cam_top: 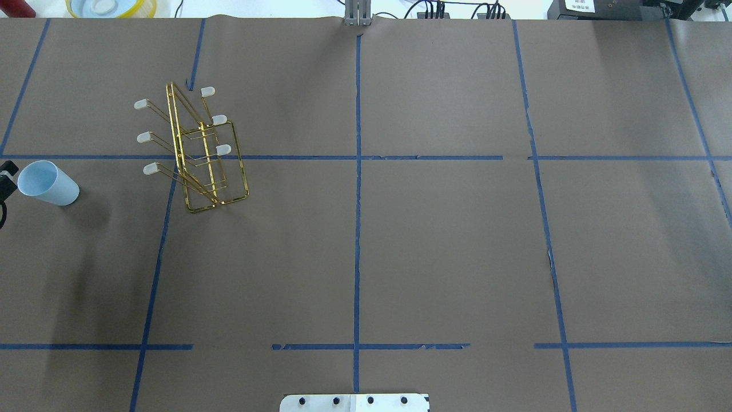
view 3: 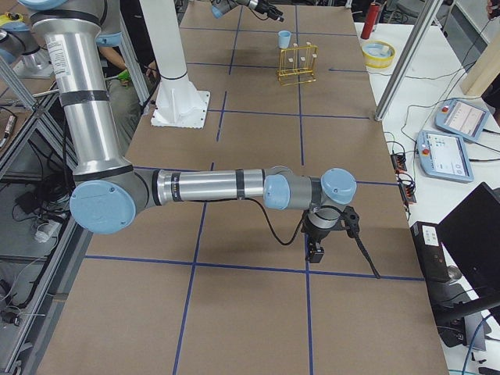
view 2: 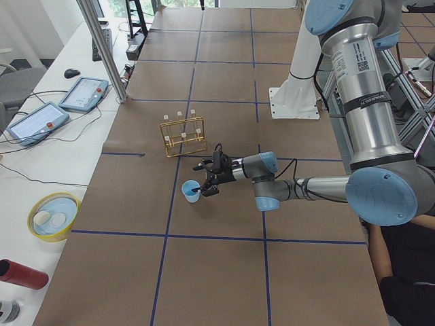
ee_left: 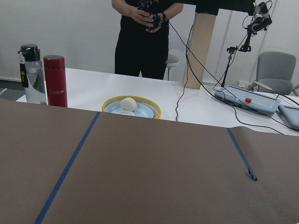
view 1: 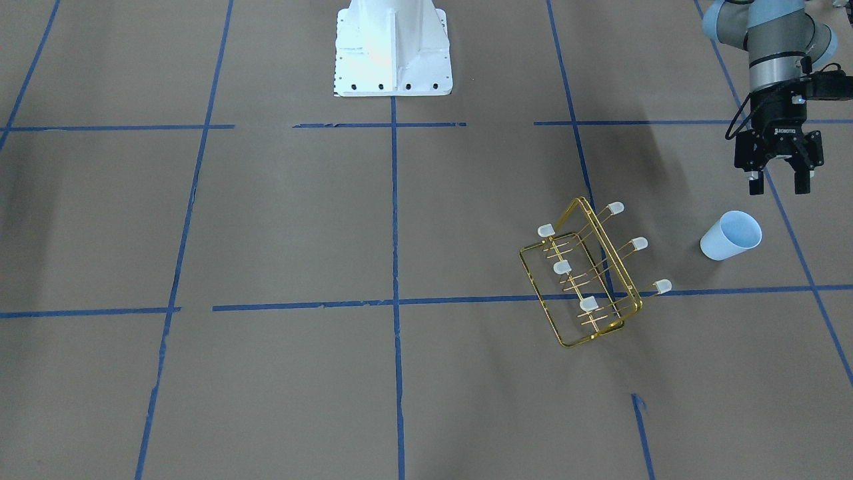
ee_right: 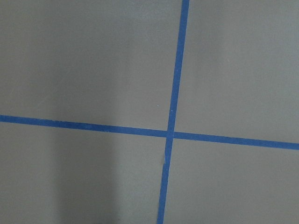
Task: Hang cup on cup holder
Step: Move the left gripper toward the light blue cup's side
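The pale blue cup (view 1: 730, 235) stands upright, mouth up, on the brown table near its left end; it also shows in the overhead view (cam_top: 47, 183) and the left side view (view 2: 192, 191). The gold wire cup holder (view 1: 586, 280) stands a short way from it, all its white-capped prongs bare (cam_top: 194, 154). My left gripper (view 1: 778, 185) is open and empty, just on the robot's side of the cup, apart from it. My right gripper (view 3: 316, 251) hangs low over bare table at the far right end; it is open.
The white robot base (view 1: 393, 47) is at the table's middle edge. Beyond the far edge stand a yellow-rimmed bowl (ee_left: 132, 108), a red bottle (ee_left: 55, 80) and a clear bottle (ee_left: 29, 74); a person (ee_left: 142, 37) stands behind them. Blue tape lines cross the table.
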`<action>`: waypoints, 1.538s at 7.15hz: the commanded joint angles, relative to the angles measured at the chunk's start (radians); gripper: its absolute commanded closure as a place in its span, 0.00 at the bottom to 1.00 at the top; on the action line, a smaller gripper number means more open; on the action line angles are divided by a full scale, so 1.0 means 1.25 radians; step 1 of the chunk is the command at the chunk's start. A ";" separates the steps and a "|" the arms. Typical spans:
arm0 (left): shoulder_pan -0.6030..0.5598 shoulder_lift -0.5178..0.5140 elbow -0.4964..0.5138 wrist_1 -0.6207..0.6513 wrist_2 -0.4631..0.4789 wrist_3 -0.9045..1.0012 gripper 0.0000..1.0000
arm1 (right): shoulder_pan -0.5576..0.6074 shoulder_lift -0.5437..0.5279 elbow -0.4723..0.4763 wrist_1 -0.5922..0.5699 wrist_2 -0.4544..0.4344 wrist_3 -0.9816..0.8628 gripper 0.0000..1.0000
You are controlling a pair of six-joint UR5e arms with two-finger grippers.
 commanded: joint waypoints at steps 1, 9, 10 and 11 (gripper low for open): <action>0.068 -0.026 0.052 -0.001 0.098 -0.004 0.00 | 0.000 0.000 0.000 0.000 0.000 0.000 0.00; 0.124 -0.130 0.206 0.004 0.202 -0.016 0.00 | 0.000 0.000 0.000 0.000 0.000 0.000 0.00; 0.127 -0.136 0.215 0.004 0.203 -0.016 0.00 | 0.000 0.000 0.000 0.000 0.000 0.001 0.00; 0.127 -0.157 0.244 0.004 0.207 -0.016 0.00 | -0.001 0.000 0.000 0.000 0.000 0.000 0.00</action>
